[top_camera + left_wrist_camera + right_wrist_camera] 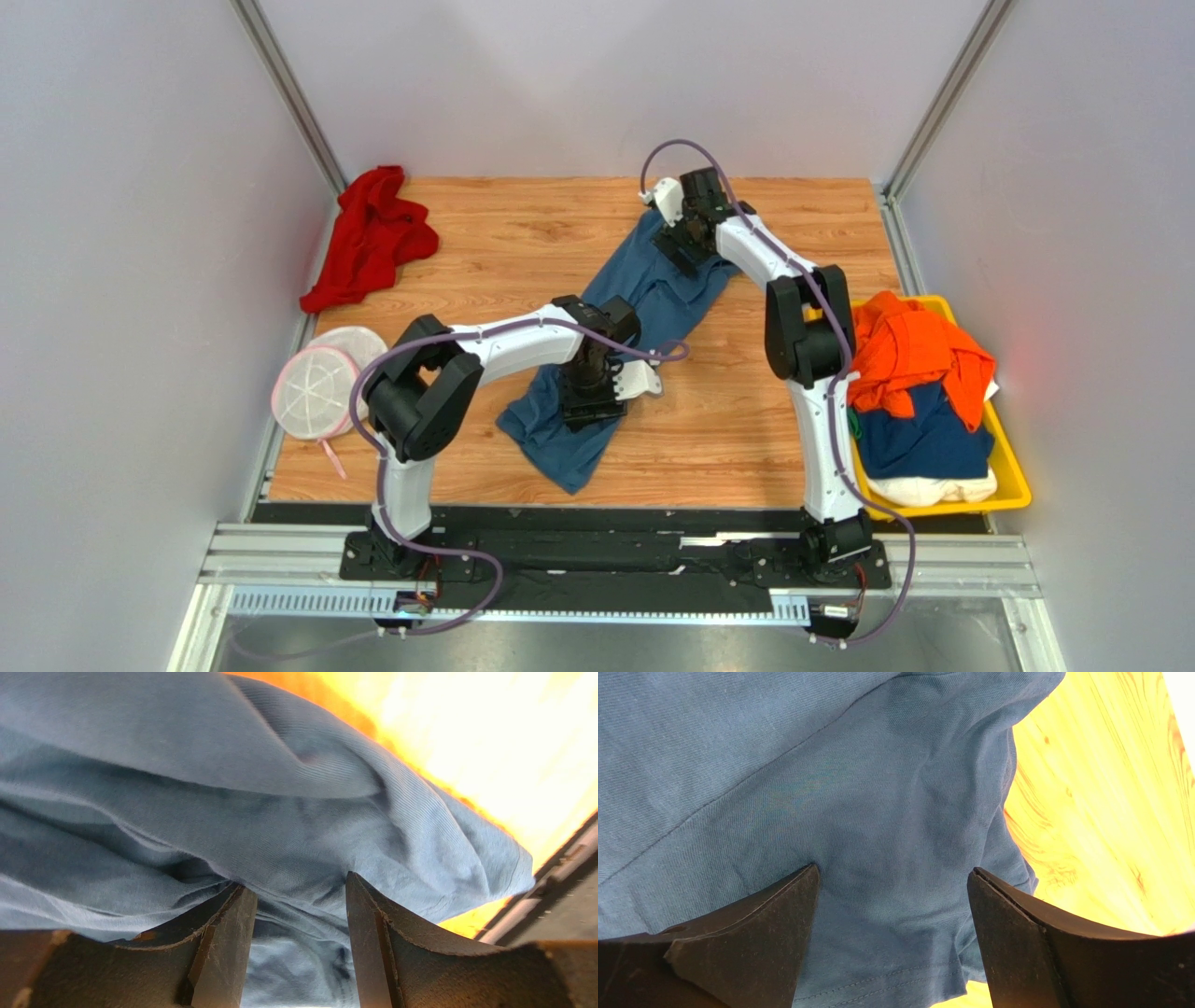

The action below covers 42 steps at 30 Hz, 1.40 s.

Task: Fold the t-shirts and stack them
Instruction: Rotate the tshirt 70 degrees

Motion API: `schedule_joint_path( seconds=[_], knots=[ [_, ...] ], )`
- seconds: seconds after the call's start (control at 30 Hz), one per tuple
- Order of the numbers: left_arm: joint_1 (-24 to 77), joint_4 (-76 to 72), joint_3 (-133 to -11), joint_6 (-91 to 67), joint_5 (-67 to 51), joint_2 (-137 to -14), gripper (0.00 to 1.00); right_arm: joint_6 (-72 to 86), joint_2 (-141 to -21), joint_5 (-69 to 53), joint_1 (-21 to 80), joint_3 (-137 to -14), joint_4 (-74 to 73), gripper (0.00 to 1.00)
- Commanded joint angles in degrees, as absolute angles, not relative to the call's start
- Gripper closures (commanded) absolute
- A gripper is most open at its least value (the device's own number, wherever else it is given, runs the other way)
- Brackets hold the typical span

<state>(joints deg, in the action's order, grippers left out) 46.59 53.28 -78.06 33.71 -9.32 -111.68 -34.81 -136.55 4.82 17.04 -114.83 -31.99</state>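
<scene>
1. In the middle of the wooden table lies the blue t-shirt. It is stretched out in a long slanted strip, from the far middle down toward the near left.
2. The left gripper is down on the near part of the blue t-shirt. Its fingers are apart, and bunched blue cloth shows in the gap between them.
3. The right gripper is down on the far end of the same shirt. Its fingers are wide apart, with flat blue cloth under them.
4. At the right edge of the table sits a yellow bin. An orange t-shirt is on top of the pile in it. A navy t-shirt is under that, and a cream t-shirt is at the near end.
5. A red cloth lies crumpled in the far left corner.
6. A round white-and-pink mesh disc lies at the left edge.
</scene>
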Motion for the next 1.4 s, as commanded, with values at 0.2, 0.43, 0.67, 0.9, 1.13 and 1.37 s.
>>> schedule_joint_path(
  seconds=[0.2, 0.43, 0.67, 0.9, 1.13, 1.37],
  knots=[
    [51.6, 53.8, -78.6, 30.9, -13.3, -110.8, 0.41, -35.6, -136.6, 1.0, 19.8, -115.8, -28.7, 0.16],
    [54.3, 54.1, -80.1, 30.5, -15.2, -111.8, 0.41, -37.5, -137.5, 0.8, 20.9, -116.5, -27.5, 0.16],
    [54.5, 54.2, -83.8, 31.7, -16.1, -115.7, 0.41, -38.7, -140.8, 1.8, 22.0, -121.6, -27.3, 0.16],
    [54.5, 54.6, -89.2, 32.3, -16.3, -119.1, 0.42, -40.3, -144.2, 3.7, 22.1, -125.2, -25.3, 0.16],
    [54.5, 54.5, -93.0, 33.2, -15.0, -122.6, 0.42, -42.8, -146.9, 8.8, 22.0, -127.0, -20.6, 0.15],
    [54.2, 53.5, -97.5, 34.0, -11.3, -126.3, 0.42, -46.1, -150.4, 12.7, 21.9, -132.1, -18.1, 0.13]
  ],
)
